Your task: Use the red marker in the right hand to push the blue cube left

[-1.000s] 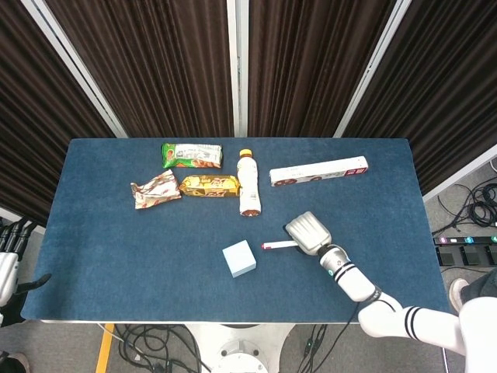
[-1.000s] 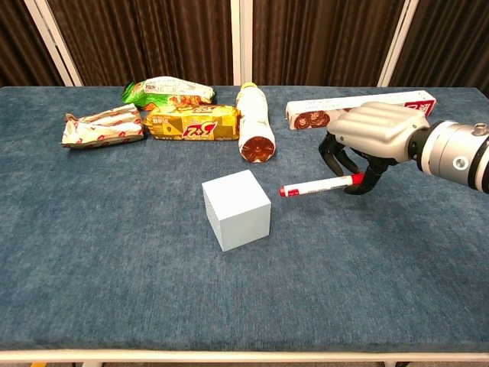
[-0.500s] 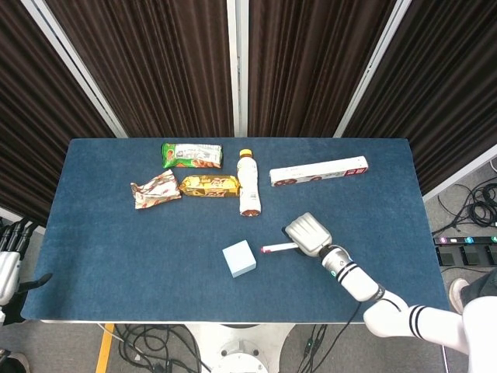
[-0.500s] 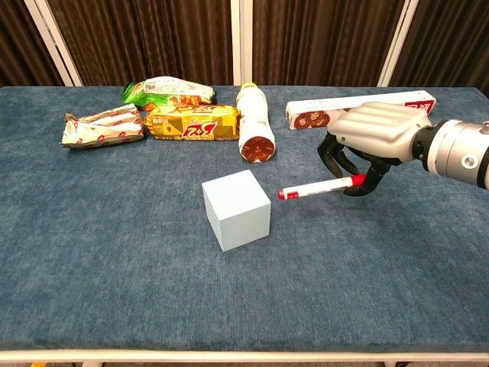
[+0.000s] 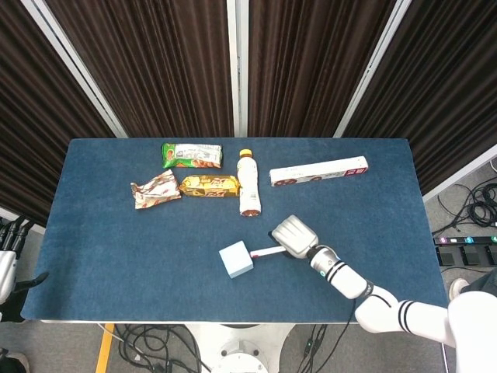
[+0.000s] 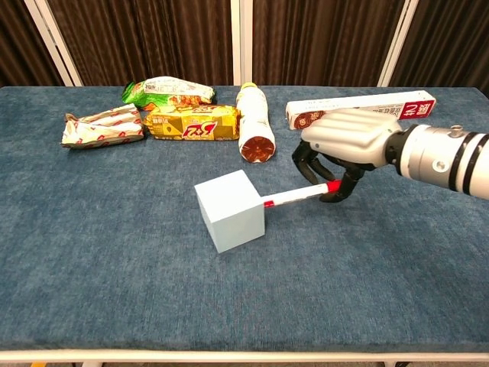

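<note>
The pale blue cube [image 6: 229,211] [image 5: 235,259] sits near the table's front middle, turned a little on its base. My right hand [image 6: 344,149] [image 5: 291,235] grips the red marker [image 6: 298,195] [image 5: 266,252], which lies nearly level and points left. The marker's red tip touches the cube's right face. My left hand [image 5: 6,264] hangs off the table's left edge in the head view, fingers apart, holding nothing.
Along the back lie a green snack packet [image 6: 168,90], a silver wrapper [image 6: 103,126], a yellow biscuit pack [image 6: 191,122], a bottle [image 6: 254,122] on its side and a long white box [image 6: 359,107]. The blue table [image 6: 114,252] stretches left of the cube.
My right hand moved left with the marker. Its tip reached the cube, and the cube shifted slightly left and turned a little.
</note>
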`<action>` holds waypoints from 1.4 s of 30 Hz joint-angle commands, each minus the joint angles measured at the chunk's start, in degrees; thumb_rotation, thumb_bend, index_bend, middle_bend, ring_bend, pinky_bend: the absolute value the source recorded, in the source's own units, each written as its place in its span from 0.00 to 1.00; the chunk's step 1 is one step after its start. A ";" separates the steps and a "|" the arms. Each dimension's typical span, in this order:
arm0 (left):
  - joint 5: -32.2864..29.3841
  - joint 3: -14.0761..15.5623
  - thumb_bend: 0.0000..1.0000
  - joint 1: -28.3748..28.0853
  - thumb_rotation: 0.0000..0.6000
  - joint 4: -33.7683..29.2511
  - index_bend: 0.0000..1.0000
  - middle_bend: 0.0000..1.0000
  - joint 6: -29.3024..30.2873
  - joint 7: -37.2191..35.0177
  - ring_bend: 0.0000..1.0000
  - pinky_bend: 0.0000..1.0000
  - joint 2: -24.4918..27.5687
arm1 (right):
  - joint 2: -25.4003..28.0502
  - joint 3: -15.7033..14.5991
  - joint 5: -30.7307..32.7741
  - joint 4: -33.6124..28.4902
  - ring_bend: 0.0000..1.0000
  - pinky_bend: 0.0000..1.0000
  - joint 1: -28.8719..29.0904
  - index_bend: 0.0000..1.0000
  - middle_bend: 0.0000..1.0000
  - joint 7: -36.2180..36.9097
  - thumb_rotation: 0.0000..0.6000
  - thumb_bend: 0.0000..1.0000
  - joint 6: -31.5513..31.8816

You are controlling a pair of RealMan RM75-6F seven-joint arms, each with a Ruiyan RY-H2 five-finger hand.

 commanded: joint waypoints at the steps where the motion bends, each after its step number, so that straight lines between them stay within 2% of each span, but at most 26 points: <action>1: -0.11 -0.03 0.05 0.02 1.00 0.24 0.08 0.07 -0.12 -0.26 0.03 0.08 0.02 | -1.21 0.59 0.13 0.46 0.77 0.88 0.90 0.61 0.68 0.09 1.00 0.23 -0.82; 4: -0.23 -0.04 0.05 0.09 1.00 0.58 0.08 0.07 -0.15 -0.60 0.03 0.08 0.00 | -2.90 1.63 0.81 1.05 0.77 0.88 2.13 0.68 0.68 -0.07 1.00 0.24 -1.91; 12: -0.78 -0.26 0.05 0.54 1.00 1.31 0.08 0.07 0.10 -1.48 0.03 0.08 0.29 | -7.57 4.23 3.51 2.84 0.77 0.88 5.47 0.70 0.68 -2.28 1.00 0.23 -4.59; 15: -0.93 -0.24 0.05 0.72 1.00 1.59 0.08 0.07 0.08 -1.83 0.03 0.08 0.44 | -8.81 4.59 4.49 3.31 0.77 0.88 6.14 0.68 0.68 -3.06 1.00 0.23 -5.14; 19: -0.92 -0.23 0.05 0.79 1.00 1.94 0.08 0.07 0.03 -2.32 0.03 0.08 0.44 | -8.70 4.35 5.18 3.29 0.77 0.88 6.04 0.73 0.68 -4.08 1.00 0.24 -4.83; 25: -0.45 -0.12 0.05 0.72 1.00 1.97 0.08 0.07 0.14 -2.36 0.03 0.08 0.17 | -4.61 3.46 5.34 1.62 0.77 0.88 4.19 0.72 0.68 -4.53 1.00 0.24 -2.61; 33: 0.18 0.07 0.05 0.35 1.00 1.26 0.08 0.07 -0.07 -1.25 0.03 0.08 -0.19 | 7.30 -0.01 3.75 -2.24 0.77 0.88 -2.54 0.72 0.68 -1.99 1.00 0.24 3.90; 38: 0.80 0.44 0.05 -0.09 1.00 0.92 0.08 0.07 -0.59 -0.53 0.03 0.08 -0.72 | 13.55 -3.01 3.42 -0.51 0.77 0.88 -8.35 0.72 0.68 2.96 1.00 0.24 7.61; 42: 1.17 0.65 0.05 -0.44 1.00 0.78 0.08 0.07 -1.02 0.03 0.03 0.08 -1.02 | 15.73 -4.68 2.72 1.81 0.77 0.88 -12.02 0.72 0.68 7.29 1.00 0.24 9.85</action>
